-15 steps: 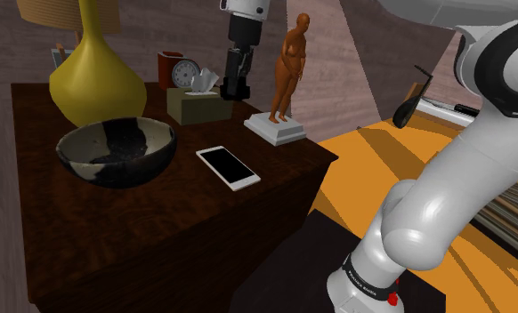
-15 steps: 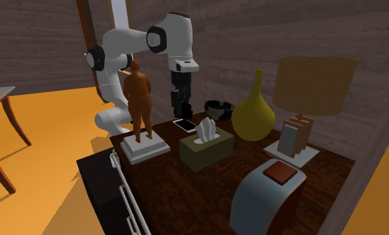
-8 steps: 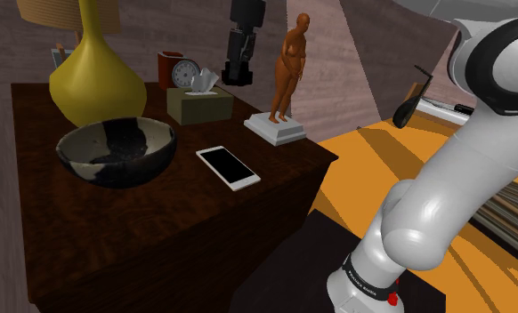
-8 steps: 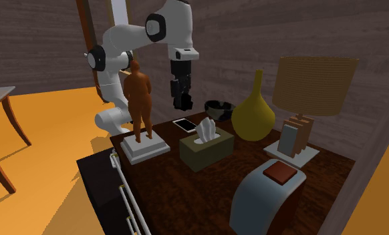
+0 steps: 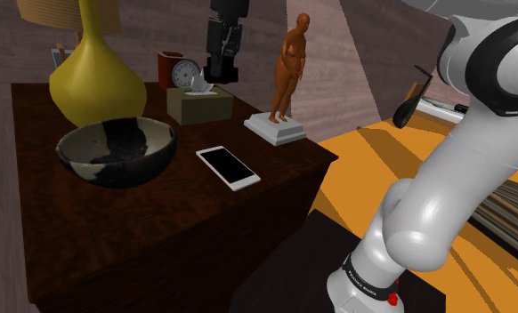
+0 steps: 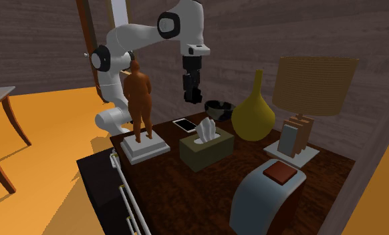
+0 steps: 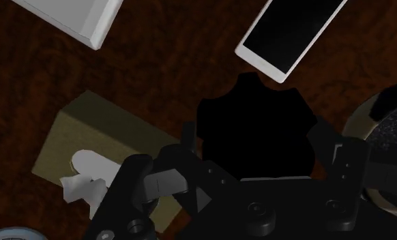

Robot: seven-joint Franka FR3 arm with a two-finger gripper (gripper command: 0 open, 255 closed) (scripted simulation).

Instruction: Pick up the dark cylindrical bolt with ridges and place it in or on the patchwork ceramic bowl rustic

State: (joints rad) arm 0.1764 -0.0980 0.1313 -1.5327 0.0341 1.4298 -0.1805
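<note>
My gripper [image 7: 255, 144] is shut on the dark bolt [image 7: 255, 133], whose ridged black head sits clasped between the two fingers. In the shoulder view the gripper [image 5: 222, 73] hangs well above the dark wooden table [image 5: 159, 231], over the tissue box [image 5: 198, 102]. The patchwork bowl [image 5: 115, 151], cream and black, stands on the table toward the shoulder view's left, apart from the gripper. The wrist view catches the bowl's rim [image 7: 388, 112] beside the right finger. In the second exterior view the gripper [image 6: 193, 95] hovers just left of the bowl [image 6: 218, 107].
A white phone [image 5: 228, 166] lies between the bowl and the table's edge. A brown figurine [image 5: 288, 71] on a white base, a yellow vase [image 5: 95, 80], a small clock [image 5: 184, 73] and a lamp [image 6: 313, 87] crowd the table's back.
The gripper has risen with the bolt and moved toward the shoulder view's left, from beside the figurine to above the tissue box.
</note>
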